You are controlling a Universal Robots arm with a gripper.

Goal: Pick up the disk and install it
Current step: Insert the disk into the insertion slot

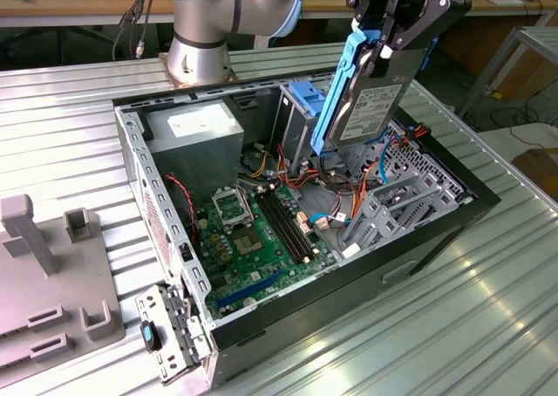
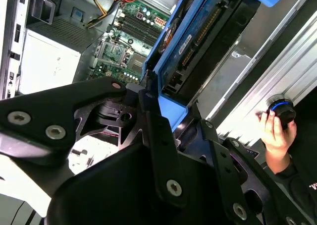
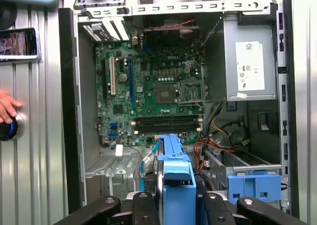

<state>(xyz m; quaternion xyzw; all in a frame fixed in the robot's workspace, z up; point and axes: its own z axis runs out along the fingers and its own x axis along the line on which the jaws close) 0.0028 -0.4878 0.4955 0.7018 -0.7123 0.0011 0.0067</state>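
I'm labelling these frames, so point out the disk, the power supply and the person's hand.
The disk (image 1: pixel 370 108): exterior view, on its labelled grey face.
The power supply (image 1: pixel 199 121): exterior view, on its white label.
The hand (image 2: pixel 275 135): second wrist view, on the middle of the hand.

Computer case (image 1: pixel 425 246) on metal table (image 1: pixel 453 331)

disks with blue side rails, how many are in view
1. The disk hangs tilted above the open computer case, clamped in the jaws of the gripper. Others may be hidden inside the case.
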